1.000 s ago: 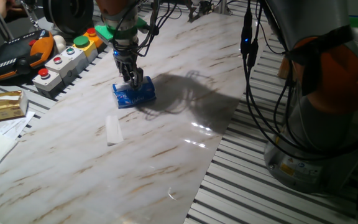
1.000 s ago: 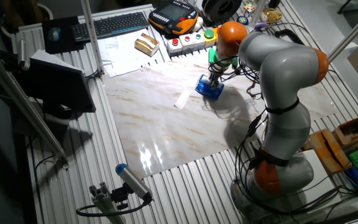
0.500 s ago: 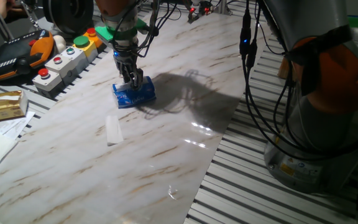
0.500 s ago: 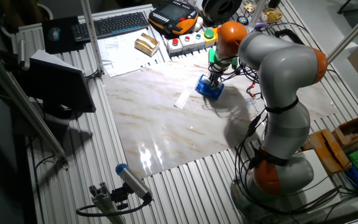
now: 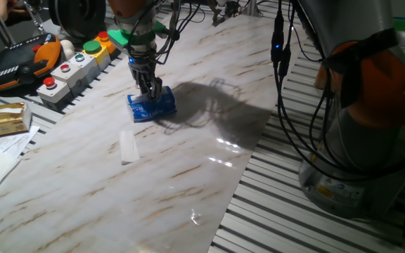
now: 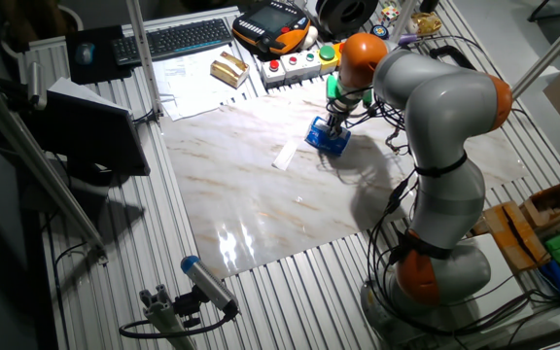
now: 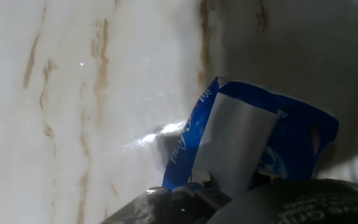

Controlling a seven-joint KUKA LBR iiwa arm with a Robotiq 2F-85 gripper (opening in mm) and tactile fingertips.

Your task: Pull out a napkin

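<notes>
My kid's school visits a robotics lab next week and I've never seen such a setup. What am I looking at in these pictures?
It is one robot arm with a two-fingered hand at a marble table. Two pictures come from fixed cameras on different sides of the table; the third from a camera on the hand, looking along its fingers. On the table lies a blue tissue packet, and apart from it a small folded white strip. The hand is down on top of the packet. The close view shows a white napkin in the packet's opening; whether the fingers have gripped it cannot be made out. A box of coloured buttons sits past the table's edge.
</notes>
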